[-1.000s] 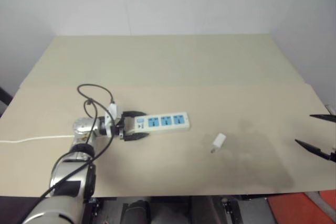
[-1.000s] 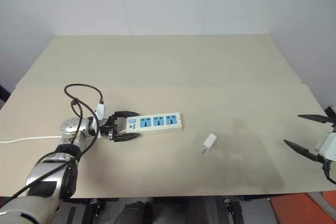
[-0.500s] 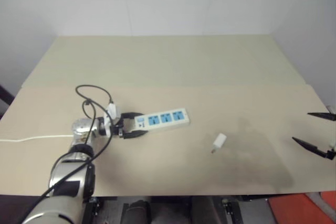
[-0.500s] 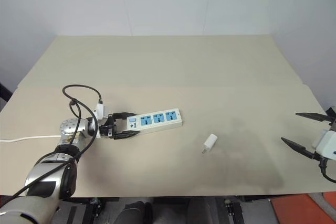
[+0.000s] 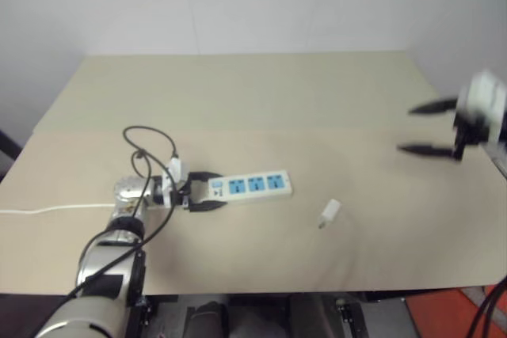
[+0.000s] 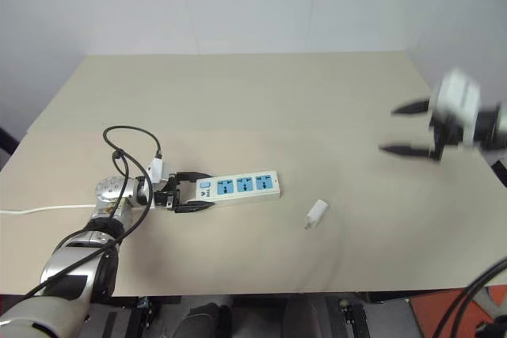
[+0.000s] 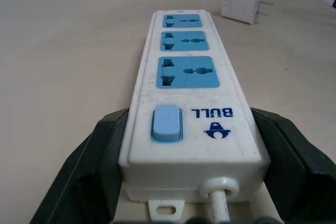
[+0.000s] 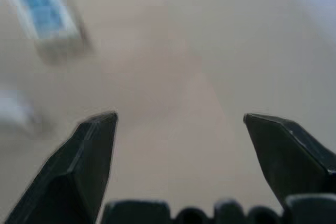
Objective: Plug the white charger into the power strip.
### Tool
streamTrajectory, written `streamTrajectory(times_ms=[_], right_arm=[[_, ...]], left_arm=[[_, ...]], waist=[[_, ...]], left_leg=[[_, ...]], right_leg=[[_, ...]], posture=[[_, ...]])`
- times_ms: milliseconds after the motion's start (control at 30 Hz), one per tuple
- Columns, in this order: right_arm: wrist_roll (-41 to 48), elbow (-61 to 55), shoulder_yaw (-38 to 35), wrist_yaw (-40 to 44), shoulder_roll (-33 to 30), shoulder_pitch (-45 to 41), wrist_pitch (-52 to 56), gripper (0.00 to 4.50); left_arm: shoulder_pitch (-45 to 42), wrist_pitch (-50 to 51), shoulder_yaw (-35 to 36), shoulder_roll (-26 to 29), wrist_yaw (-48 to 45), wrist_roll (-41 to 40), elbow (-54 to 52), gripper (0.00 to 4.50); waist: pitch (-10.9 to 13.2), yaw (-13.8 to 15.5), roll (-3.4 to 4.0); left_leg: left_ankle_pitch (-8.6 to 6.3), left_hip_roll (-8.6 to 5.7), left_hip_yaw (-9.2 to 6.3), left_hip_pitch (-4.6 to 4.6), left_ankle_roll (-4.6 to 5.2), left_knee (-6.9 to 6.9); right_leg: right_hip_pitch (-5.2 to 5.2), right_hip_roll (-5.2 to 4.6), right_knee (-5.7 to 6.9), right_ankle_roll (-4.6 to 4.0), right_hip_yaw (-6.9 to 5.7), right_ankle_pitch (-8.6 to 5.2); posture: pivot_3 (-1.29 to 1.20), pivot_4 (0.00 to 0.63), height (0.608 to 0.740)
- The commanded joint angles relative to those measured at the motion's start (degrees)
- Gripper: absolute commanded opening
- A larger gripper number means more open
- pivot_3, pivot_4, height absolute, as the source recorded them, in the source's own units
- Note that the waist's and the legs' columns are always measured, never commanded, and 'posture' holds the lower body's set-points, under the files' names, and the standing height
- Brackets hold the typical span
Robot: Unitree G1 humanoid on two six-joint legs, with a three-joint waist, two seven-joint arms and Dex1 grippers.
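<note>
I see the beige table (image 5: 261,100) across most of the frame. The power strip (image 5: 252,186) lies left of centre, my left gripper (image 5: 198,194) pinching its switch end. Upper right, my right gripper (image 5: 428,127) hangs spread wide. The white charger (image 5: 329,212) lies loose, lower centre.

The light is soft and even, and the table (image 5: 261,100) looks bright all over with no glare. The right gripper (image 5: 432,127) is smeared with blur. In the right wrist view everything is fuzzy. The power strip (image 7: 189,103) looks sharp up close in the left wrist view.
</note>
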Motion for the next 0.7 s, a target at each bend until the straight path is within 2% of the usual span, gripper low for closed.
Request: streamTrajectory(times_ms=[33,100,200,267,367,533,700], right_arm=[[9.7,1.9,7.1,-17.2,10.2,-12.9,61.0,4.5],[15.2,1.9,3.9,-27.9,11.4,-15.4,73.8,4.5],[25.7,1.9,-2.7,-45.9,8.6,-17.7,85.3,4.5],[32.0,1.9,-5.2,-54.1,6.6,-17.1,87.3,4.5],[38.8,1.9,-5.6,-66.6,5.9,-15.8,87.5,4.5],[54.2,1.9,2.4,-75.5,5.9,-16.7,87.5,4.5],[63.7,1.9,8.6,-78.3,9.1,-11.7,87.5,4.5]], left_arm=[[0.0,-0.2,-2.4,0.1,-0.4,0.1,-0.3,3.27],[-0.1,-0.3,-2.9,0.2,-0.4,-0.1,0.1,3.27],[-0.6,0.5,-4.2,0.6,-0.4,-1.0,-0.6,3.27],[-0.9,0.7,-4.7,0.5,-0.4,-1.4,-0.7,3.27],[-1.0,0.3,-5.5,0.2,-0.4,-1.4,-0.9,3.27],[-1.8,0.2,-6.8,-0.1,-0.4,-1.7,-0.9,3.27],[-3.2,0.0,-8.1,-0.9,-0.4,-1.5,-0.2,3.27]], waist=[[-0.5,1.2,-0.08],[-0.7,2.7,-0.43],[-0.8,5.4,-0.49],[-0.8,6.1,-0.5],[-0.8,5.7,-0.47],[-0.7,4.8,-0.47],[-0.7,4.2,-0.49]], left_leg=[[0.01,0.1,-0.1,-0.32,0.0,-0.05],[0.02,0.31,-0.36,-0.61,-0.02,-0.03],[0.13,0.62,-0.6,-1.3,-0.22,0.11],[0.15,0.5,-0.57,-1.6,-0.25,0.13],[0.16,0.43,-0.49,-1.69,-0.23,0.13],[0.26,0.42,-0.48,-1.64,-0.09,0.13],[0.42,0.38,-0.5,-1.44,0.11,0.13]], right_leg=[[-0.52,0.14,0.23,-0.23,-0.04,-0.09],[-0.93,0.39,0.72,-0.63,-0.29,-0.31],[-1.21,0.67,0.57,-0.8,-0.68,-0.31],[-1.5,0.65,0.53,-0.74,-0.56,-0.28],[-1.6,0.65,0.4,-0.68,-0.43,-0.26],[-1.64,0.66,0.63,-0.65,-0.35,-0.27],[-1.48,0.66,0.77,-0.62,-0.29,-0.23]], posture=[[0.0,0.15,0.74],[0.0,0.15,0.74],[0.0,0.15,0.74],[0.0,0.15,0.74],[0.0,0.15,0.74],[0.0,0.15,0.74],[0.0,0.15,0.74]])
